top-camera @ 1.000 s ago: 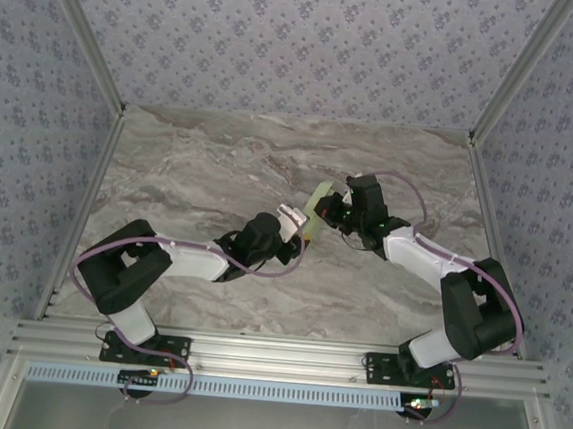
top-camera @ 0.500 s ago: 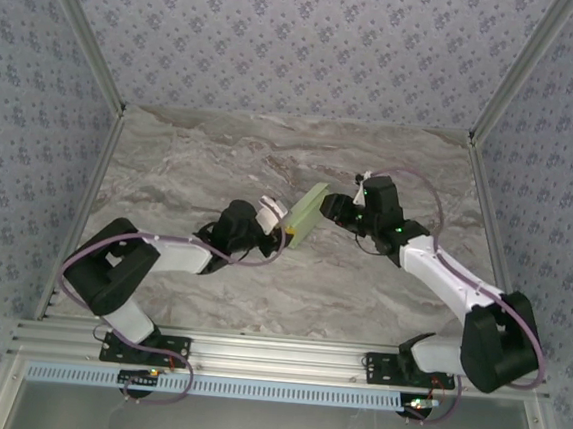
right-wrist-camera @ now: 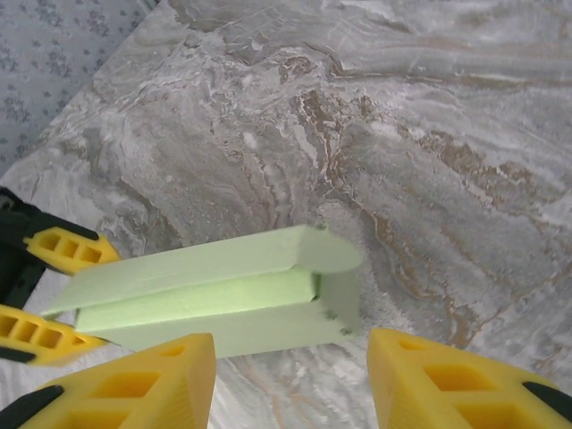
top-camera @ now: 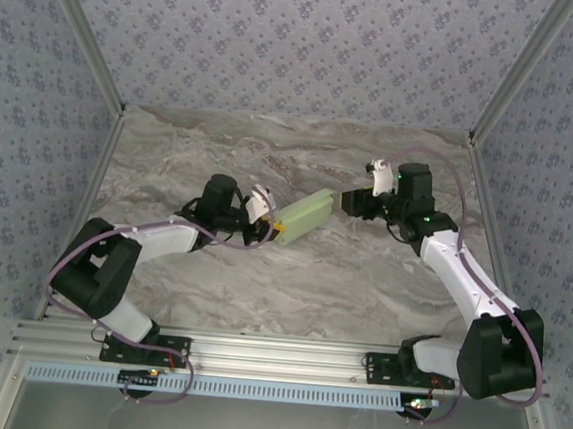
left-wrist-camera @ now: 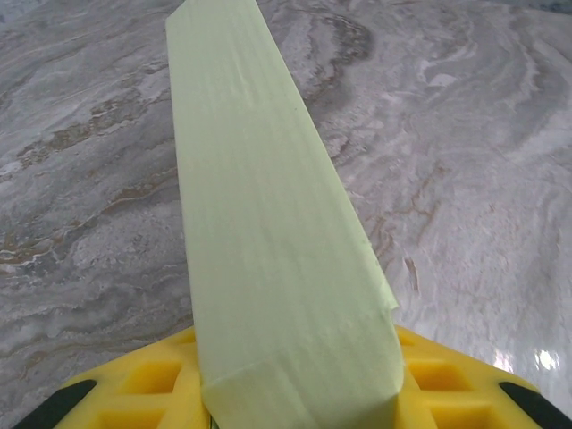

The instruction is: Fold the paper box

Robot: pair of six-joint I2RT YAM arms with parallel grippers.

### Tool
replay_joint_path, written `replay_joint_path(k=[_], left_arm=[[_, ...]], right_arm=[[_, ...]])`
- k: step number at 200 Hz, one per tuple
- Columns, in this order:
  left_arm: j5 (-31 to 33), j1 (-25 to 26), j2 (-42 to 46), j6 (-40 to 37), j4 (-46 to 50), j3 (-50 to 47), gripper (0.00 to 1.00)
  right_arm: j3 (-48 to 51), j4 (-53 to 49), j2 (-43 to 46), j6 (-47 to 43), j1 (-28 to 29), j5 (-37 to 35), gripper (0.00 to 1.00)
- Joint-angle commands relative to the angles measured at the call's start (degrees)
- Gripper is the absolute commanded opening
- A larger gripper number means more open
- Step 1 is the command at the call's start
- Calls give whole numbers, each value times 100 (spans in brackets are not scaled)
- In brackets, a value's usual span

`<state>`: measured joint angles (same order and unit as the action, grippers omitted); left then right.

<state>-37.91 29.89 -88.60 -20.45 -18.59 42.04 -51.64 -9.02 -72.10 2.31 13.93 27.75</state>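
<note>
In the left wrist view the box [left-wrist-camera: 268,223] runs off the top edge, so its far end is cut off. Its near end covers the gap of the left end effector [left-wrist-camera: 295,389], whose yellow fingers [left-wrist-camera: 152,389] are cut by the bottom edge. From the right wrist, the right end effector [right-wrist-camera: 290,349] is likewise cut by the bottom edge, only its fingertips [right-wrist-camera: 161,375] in frame. From above, a small gap shows between those fingertips and the box.

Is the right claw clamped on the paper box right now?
No: the right claw has its yellow fingers wide apart, and the end of the paper box sits unpinched just ahead of them.
</note>
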Motion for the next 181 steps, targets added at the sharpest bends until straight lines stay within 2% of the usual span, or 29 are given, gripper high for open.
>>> replay_joint_path(k=[1,22,47,92,130,181], left_arm=[[-882,-182,30,-711,348,298,35],[-1000,-253,-56,-988,622,381,36],[-1147,-358,-19,-1242,608,219,38],[-1367,-414,-171,-1995,1342,424,40],[-1493,-414,-405,-2201,1542,562,41],[-1512,-414,-518,-2330,1710,659,41]], right_arm=[[238,175,183,-1365,-68,665,49],[605,341,393,-2261,-62,634,49],[896,500,456,-2896,-107,442,49],[879,438,272,-3608,-110,598,48],[882,314,164,-4078,-7,581,41],[746,182,-244,-4583,179,445,41]])
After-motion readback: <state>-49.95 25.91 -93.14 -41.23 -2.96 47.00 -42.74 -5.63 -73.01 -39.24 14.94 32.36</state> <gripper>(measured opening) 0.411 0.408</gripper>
